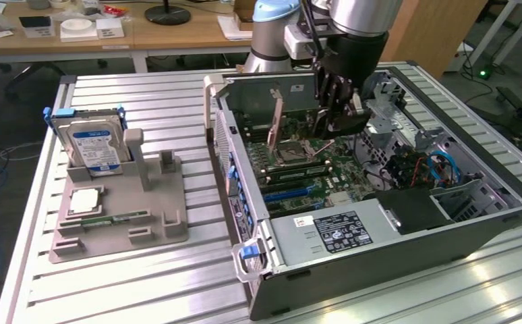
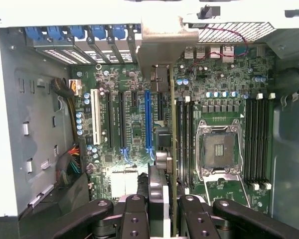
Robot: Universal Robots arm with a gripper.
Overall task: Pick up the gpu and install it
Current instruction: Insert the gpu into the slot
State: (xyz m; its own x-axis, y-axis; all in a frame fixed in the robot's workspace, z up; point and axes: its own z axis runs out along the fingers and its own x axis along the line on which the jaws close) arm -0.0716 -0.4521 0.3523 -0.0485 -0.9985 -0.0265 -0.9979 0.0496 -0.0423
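Observation:
The gpu stands on edge inside the open computer case, just above the motherboard. My gripper reaches down into the case and is shut on the card's upper edge. In the wrist view the gpu shows edge-on, running from my gripper to its silver end bracket at the case's rear wall. It hangs between the blue expansion slot and the memory slots next to the CPU socket. Whether the card touches a slot is hidden.
A grey parts fixture lies at the exterior view's left, holding a silver hard drive with a blue label, a processor and a memory stick. A flat grey labelled metal cover is at the case's near side, and cables are at its right end.

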